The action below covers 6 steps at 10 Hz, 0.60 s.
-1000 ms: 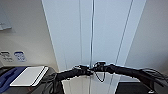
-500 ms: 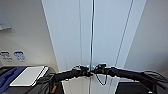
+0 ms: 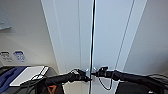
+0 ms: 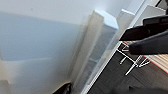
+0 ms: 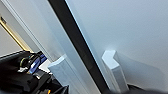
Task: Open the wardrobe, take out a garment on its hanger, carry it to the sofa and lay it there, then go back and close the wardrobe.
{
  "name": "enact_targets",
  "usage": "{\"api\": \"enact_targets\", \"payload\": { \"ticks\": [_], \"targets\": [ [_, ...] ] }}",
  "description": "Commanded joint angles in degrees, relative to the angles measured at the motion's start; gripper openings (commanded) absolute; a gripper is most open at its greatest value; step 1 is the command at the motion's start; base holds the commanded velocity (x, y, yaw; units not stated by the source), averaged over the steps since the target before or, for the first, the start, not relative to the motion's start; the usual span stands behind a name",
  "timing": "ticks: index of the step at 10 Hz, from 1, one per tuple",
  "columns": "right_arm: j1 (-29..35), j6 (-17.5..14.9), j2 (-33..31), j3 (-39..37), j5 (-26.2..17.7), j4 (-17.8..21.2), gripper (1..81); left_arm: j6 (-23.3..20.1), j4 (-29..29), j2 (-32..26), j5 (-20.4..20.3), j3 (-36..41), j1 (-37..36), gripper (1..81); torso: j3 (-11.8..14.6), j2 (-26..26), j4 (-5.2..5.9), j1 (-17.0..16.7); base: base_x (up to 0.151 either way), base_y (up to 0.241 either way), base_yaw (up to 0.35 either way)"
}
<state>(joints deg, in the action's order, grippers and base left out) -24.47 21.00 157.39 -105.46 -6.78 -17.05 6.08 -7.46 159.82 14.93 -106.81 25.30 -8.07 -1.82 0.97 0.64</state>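
Note:
The wardrobe [image 3: 75, 32] fills the head view as two tall white doors with a narrow dark gap between them. My left gripper [image 3: 85, 75] reaches the gap from the left and my right gripper [image 3: 96, 72] from the right, nearly meeting at handle height. In the right wrist view the dark gap runs between two small white handles [image 5: 61, 72] [image 5: 113, 66]. The left wrist view shows a white door face with a handle [image 4: 100, 27], and my right arm [image 4: 150, 37] crosses dark beside it. The garment, hanger and sofa are hidden.
A low dark surface [image 3: 51, 72] at the left carries a white flat item [image 3: 27, 75], a blue object [image 3: 7, 77] and cables. Small printed labels sit on the white wall. The left wrist view shows dark wood floor [image 4: 115, 77] and thin white metal legs [image 4: 132, 67].
Both grippers have come slightly lower along the seam between the doors. The doors have begun to open, and the things at the left stand as before.

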Motion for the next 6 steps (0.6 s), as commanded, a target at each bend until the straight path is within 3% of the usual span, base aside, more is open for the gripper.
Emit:
{"api": "enact_targets", "payload": {
  "ticks": [1,6],
  "targets": [
    [2.7,1.1,0.0,11.0,-3.7,1.4,81.1,0.1,1.3,-9.9,-2.4,23.6,-0.5,81.1,0.0,0.0,0.0,0.0,0.0,0.0,0.0],
    [-3.4,0.5,-11.3,28.6,-1.9,0.4,81.1,0.1,0.1,-20.4,-3.6,38.6,2.9,81.1,0.0,0.0,0.0,0.0,0.0,0.0,0.0]
  ]
}}
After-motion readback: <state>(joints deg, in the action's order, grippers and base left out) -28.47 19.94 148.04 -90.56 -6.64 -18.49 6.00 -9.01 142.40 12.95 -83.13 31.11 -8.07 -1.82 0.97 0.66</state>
